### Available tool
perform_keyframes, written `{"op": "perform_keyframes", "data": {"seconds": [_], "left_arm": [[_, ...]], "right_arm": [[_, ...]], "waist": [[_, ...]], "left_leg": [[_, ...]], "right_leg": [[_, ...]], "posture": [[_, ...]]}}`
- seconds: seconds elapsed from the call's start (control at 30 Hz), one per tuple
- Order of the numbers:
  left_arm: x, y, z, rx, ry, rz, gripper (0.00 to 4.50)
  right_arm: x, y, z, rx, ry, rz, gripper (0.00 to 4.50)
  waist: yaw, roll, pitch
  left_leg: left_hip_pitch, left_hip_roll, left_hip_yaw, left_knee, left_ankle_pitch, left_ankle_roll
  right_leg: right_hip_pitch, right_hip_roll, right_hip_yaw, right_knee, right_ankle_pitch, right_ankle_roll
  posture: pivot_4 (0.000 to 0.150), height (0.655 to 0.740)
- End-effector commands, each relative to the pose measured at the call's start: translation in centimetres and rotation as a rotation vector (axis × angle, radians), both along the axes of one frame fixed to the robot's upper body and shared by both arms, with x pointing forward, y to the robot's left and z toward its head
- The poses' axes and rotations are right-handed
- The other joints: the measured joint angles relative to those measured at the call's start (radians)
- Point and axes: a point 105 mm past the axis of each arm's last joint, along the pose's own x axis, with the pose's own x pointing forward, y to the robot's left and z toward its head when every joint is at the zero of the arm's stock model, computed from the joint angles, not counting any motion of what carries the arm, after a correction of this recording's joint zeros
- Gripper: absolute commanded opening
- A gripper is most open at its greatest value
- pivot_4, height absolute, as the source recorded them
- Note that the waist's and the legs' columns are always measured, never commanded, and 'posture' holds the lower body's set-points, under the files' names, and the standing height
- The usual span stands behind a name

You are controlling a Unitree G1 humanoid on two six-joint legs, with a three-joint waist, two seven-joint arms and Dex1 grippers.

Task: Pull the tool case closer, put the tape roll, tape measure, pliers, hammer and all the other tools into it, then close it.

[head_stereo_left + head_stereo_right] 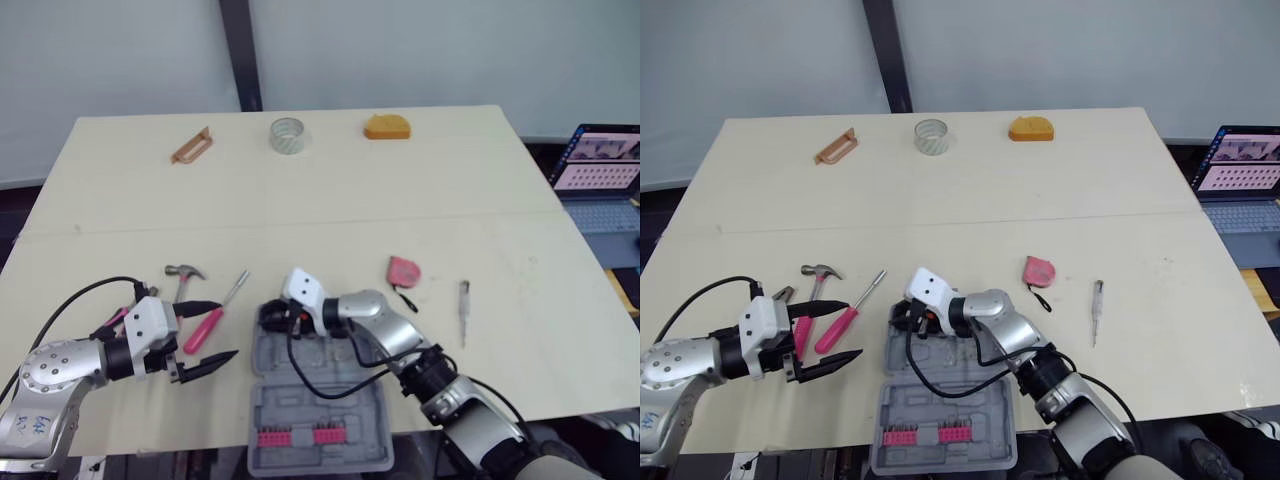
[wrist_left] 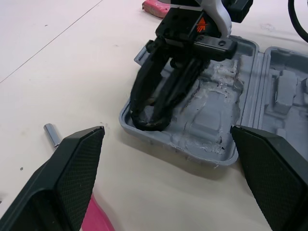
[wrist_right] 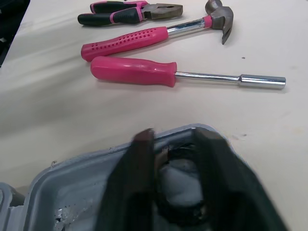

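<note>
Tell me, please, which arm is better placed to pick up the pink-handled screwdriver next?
Probably left: its open left gripper hovers beside the screwdriver, while the right gripper is down in the tool case, holding the black tape roll.

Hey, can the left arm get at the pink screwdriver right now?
Probably yes: the left gripper hangs open right beside the pink screwdriver, which lies flat on the table with nothing on top of it.
</note>
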Motion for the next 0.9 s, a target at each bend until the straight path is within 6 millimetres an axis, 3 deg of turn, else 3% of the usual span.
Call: {"op": "perform_keyframes", "data": {"seconds": [0.03,0.13,0.27,0.57,0.7,0.8,0.9], "left_arm": [[0.15,-0.05,0.37,0.007,-0.019,-0.002,4.50],[0.16,-0.04,0.34,0.008,-0.018,-0.003,4.50],[0.21,-0.03,0.33,0.009,-0.016,-0.004,4.50],[0.37,-0.03,0.27,0.011,-0.014,-0.002,4.50],[0.40,-0.08,0.26,0.009,-0.016,-0.002,4.50],[0.41,-0.09,0.24,0.009,-0.015,-0.001,4.50],[0.41,-0.07,0.21,0.009,-0.015,0.002,4.50]], "right_arm": [[-0.50,0.58,1.96,0.083,-0.014,0.036,1.75],[-0.38,0.61,2.06,0.084,-0.022,0.029,1.75],[-0.44,0.64,2.01,0.081,-0.018,0.036,0.02],[-0.46,0.53,1.65,0.069,-0.011,0.038,0.02],[-0.52,0.63,1.79,0.077,-0.002,0.039,1.29],[-0.49,0.65,1.86,0.078,-0.004,0.037,2.78],[-0.51,0.66,1.87,0.079,-0.002,0.038,2.78]], "waist": [[0.000,0.000,0.000],[0.000,0.000,0.000],[0.000,0.000,0.000],[0.000,0.000,0.000],[0.000,0.000,0.000],[0.000,0.000,0.000],[0.000,0.000,0.000]], "left_leg": [[0.000,0.000,0.000,0.000,0.000,0.000],[0.000,0.000,0.000,0.000,0.000,0.000],[0.000,0.000,0.000,0.000,0.000,0.000],[0.000,0.000,0.000,0.000,0.000,0.000],[0.000,0.000,0.000,0.000,0.000,0.000],[0.000,0.000,0.000,0.000,0.000,0.000],[0.000,0.000,0.000,0.000,0.000,0.000]], "right_leg": [[0.000,0.000,0.000,0.000,0.000,0.000],[0.000,0.000,0.000,0.000,0.000,0.000],[0.000,0.000,0.000,0.000,0.000,0.000],[0.000,0.000,0.000,0.000,0.000,0.000],[0.000,0.000,0.000,0.000,0.000,0.000],[0.000,0.000,0.000,0.000,0.000,0.000],[0.000,0.000,0.000,0.000,0.000,0.000]], "posture": [[0.150,0.7400],[0.150,0.7400],[0.150,0.7400],[0.150,0.7400],[0.150,0.7400],[0.150,0.7400],[0.150,0.7400]]}}
